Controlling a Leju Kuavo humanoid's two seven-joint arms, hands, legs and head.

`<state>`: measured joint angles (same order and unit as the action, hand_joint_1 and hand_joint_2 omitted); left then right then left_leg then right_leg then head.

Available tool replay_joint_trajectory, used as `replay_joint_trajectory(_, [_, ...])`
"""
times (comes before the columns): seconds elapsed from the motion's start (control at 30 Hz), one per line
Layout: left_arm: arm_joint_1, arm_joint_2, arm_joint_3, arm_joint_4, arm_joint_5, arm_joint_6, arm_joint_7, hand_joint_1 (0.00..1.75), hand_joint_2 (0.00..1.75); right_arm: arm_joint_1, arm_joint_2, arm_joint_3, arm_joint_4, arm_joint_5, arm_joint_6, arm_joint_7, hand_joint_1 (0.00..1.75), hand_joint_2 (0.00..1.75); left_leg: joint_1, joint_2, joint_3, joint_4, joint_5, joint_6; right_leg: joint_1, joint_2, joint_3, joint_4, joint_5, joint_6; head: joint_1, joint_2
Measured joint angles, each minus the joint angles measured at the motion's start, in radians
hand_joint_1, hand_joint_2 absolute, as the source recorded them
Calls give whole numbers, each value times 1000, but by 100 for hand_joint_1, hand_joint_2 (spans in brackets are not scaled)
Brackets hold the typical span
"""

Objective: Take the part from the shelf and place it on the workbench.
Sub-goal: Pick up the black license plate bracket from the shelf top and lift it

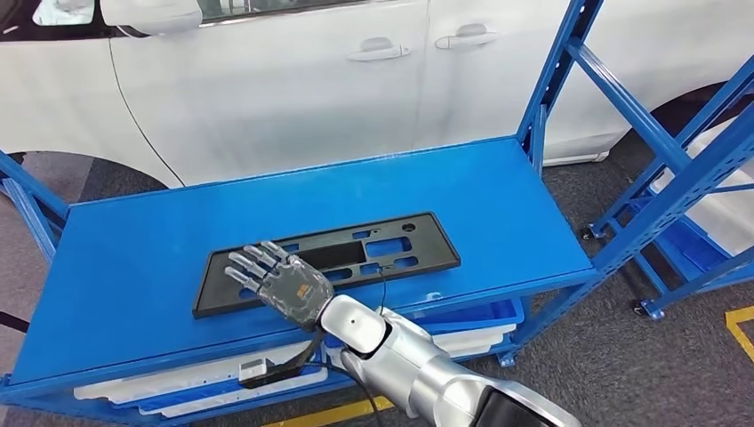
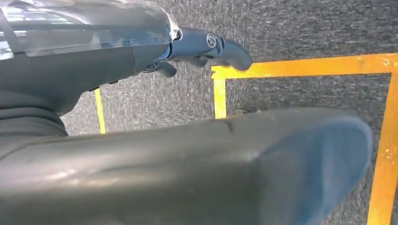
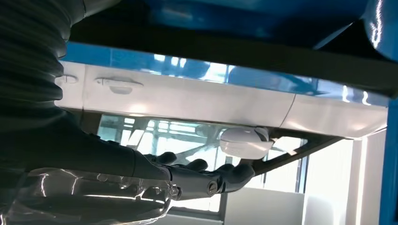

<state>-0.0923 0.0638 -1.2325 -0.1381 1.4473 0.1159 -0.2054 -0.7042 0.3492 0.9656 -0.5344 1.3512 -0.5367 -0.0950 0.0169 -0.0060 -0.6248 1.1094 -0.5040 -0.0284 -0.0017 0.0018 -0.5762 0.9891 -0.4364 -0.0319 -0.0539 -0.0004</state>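
A long black plastic part (image 1: pixel 327 261) with cut-out holes lies flat on the blue shelf (image 1: pixel 133 267), near its front edge. The right hand (image 1: pixel 277 277) is over the left end of the part, its fingers (image 1: pixel 252 260) out straight and a little apart, holding nothing (I cannot tell if it touches the part). The left hand (image 2: pixel 206 49) hangs over grey floor with yellow lines (image 2: pixel 300 66), fingers nearly straight, holding nothing. A white car (image 1: pixel 293 80) stands behind the shelf.
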Motion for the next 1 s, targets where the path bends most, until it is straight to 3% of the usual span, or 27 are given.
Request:
replay_joint_trajectory(0.07, [1, 2, 0, 0, 0, -1, -1, 0, 0, -10, 4, 2, 26, -3, 0, 9, 0, 175, 1, 0, -63, 133, -56, -8, 2, -1, 0, 1, 0, -3, 0, 0])
replay_joint_trajectory(0.1, [2, 3, 0, 0, 0, -1, -1, 0, 0, -13, 4, 2, 40, -5, -1, 12, 0, 175, 1, 0, -83, 172, -64, -10, 2, -1, -1, 2, -1, -3, 0, 0])
replay_joint_trajectory(0.13, [3, 4, 0, 0, 0, -1, -1, 0, 0, -15, 4, 3, 52, -7, -1, 15, 0, 175, 2, 0, -85, 173, -51, -12, 2, -1, -1, 4, -2, -3, 0, 0])
replay_joint_trajectory(0.2, [4, 6, 0, 0, 0, -1, -2, 0, 0, -21, 5, 3, 70, -11, -3, 21, 0, 175, 5, 1, -34, 66, 16, -13, 1, 0, -1, 12, -7, 1, 0, 0])
replay_joint_trajectory(0.27, [1, 7, 0, 0, 0, -1, -4, 0, 0, -31, 6, 3, 84, -13, -4, 27, 0, 175, 5, 0, 24, -53, 57, -7, 5, 2, -4, 23, -14, 10, 0, 0])
replay_joint_trajectory(0.37, [1, 7, 0, 0, 0, -1, -7, 0, 0, -41, 6, 2, 106, -13, -4, 38, 0, 175, 1, -3, 37, -87, 59, 16, 8, 4, -10, 29, -16, 23, 0, 0])
replay_joint_trajectory(0.4, [2, 7, 0, 0, 0, -1, -7, 0, 0, -42, 6, 2, 112, -12, -2, 45, 15, 175, 2, -3, 37, -89, 61, 22, 7, 4, -11, 31, -17, 28, 0, 0])
replay_joint_trajectory(0.43, [2, 7, 0, 0, 0, -1, -7, 0, 0, -46, 6, 2, 118, -11, 2, 52, 46, 175, 3, -2, 37, -92, 64, 29, 6, 3, -16, 42, -26, 34, 0, 0])
replay_joint_trajectory(0.5, [1, 7, 0, 0, 0, -1, -8, 0, 0, -54, 6, 2, 128, -10, 18, 67, 132, 175, 5, -1, 37, -95, 67, 38, 3, 3, -49, 113, -71, 44, 0, 0])
replay_joint_trajectory(0.53, [0, 7, 0, 0, 0, -1, -8, 0, 0, -57, 6, 1, 132, -10, 27, 73, 161, 175, 5, 0, 36, -96, 68, 41, 2, 3, -71, 160, -97, 47, 0, 0])
replay_joint_trajectory(0.57, [1, 7, 0, 0, 0, -1, -8, 0, 0, -59, 5, 0, 138, -10, 36, 79, 174, 175, 5, 0, 35, -96, 68, 42, 1, 3, -100, 220, -123, 50, 0, 0])
replay_joint_trajectory(0.6, [1, 7, 0, 0, 0, -1, -8, 0, 0, -59, 4, -2, 144, -11, 42, 85, 175, 175, 4, 0, 35, -95, 68, 42, 0, 3, -126, 271, -141, 52, 0, 0])
replay_joint_trajectory(0.67, [3, 7, 0, 0, 0, -1, -9, 0, 0, -60, 2, -10, 156, -14, 52, 99, 175, 175, 4, 0, 35, -95, 68, 42, -2, 3, -149, 316, -139, 51, 0, 0])
replay_joint_trajectory(0.7, [4, 7, 0, 0, 0, -1, -9, 0, 0, -61, 0, -16, 161, -17, 55, 104, 175, 175, 3, 0, 36, -95, 68, 42, -2, 3, -135, 284, -113, 48, 0, 0])
replay_joint_trajectory(0.77, [4, 7, 0, 0, 0, -1, -9, 0, 0, -66, -3, -27, 168, -20, 59, 109, 175, 175, 2, -2, 38, -95, 67, 41, 2, 3, -67, 143, -46, 36, 0, 0])
replay_joint_trajectory(0.83, [3, 6, 0, 0, 0, -2, -10, 0, 0, -73, -4, -35, 173, -22, 62, 110, 175, 175, 0, -2, 37, -96, 67, 33, 8, 2, -21, 41, -12, 24, 0, 0])
replay_joint_trajectory(0.93, [3, 6, 0, 0, 0, -2, -10, 0, 0, -77, -4, -42, 178, -22, 66, 111, 175, 175, 1, -1, 37, -101, 69, 15, 10, 1, -13, 17, -5, 15, 0, 0])
replay_joint_trajectory(1.0, [3, 6, 0, 0, 0, -2, -10, 0, 0, -79, -4, -44, 180, -22, 67, 112, 175, 175, 1, 0, 27, -73, 46, 8, 4, -1, -5, 2, 2, 5, 0, 0])
